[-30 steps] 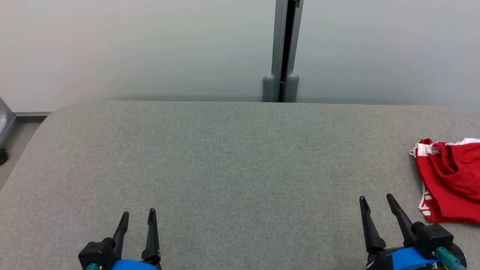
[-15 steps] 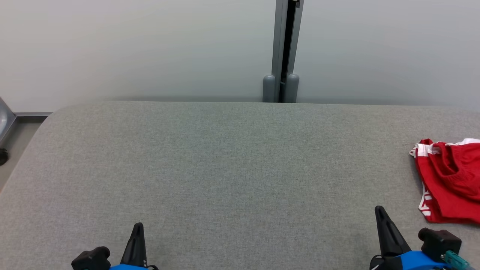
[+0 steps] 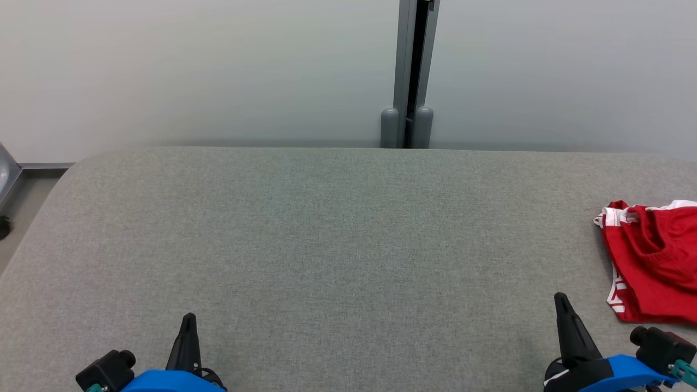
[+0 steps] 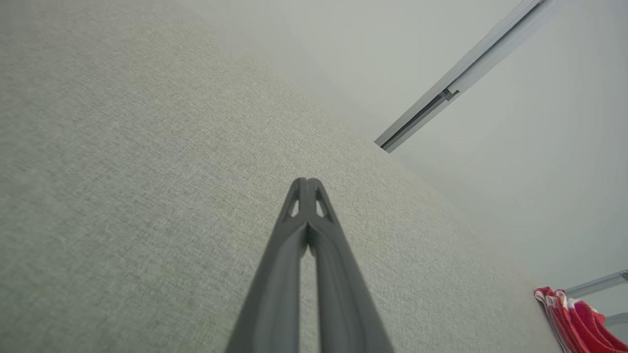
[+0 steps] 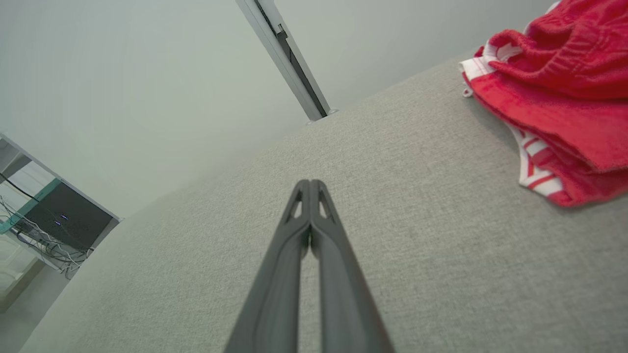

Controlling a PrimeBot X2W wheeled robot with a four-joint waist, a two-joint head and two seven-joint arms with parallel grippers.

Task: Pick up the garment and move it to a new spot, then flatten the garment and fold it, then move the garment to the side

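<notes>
two closed, empty: left gripper [image 3: 188, 322], right gripper [image 3: 560, 301]; red garment [image 3: 653, 261] with white-striped trim lies folded.

Pale wall [image 3: 218, 71], grey vertical post [image 3: 408, 71] — grey fabric table [image 3: 326, 245], floor strip [image 3: 27, 190] left.

dark two-fingered left gripper [image 3: 189, 317], fingers pressed together, empty, dark two-fingered right gripper [image 3: 560, 298] likewise closed, empty, both pointing forward

The red garment [image 3: 653, 261] runs off the head view's right edge. The bottom edge cuts off the bases of the left gripper [image 3: 188, 320] and right gripper [image 3: 560, 300]. Far left, cabled equipment [image 5: 64, 223] is too small to identify.
</notes>
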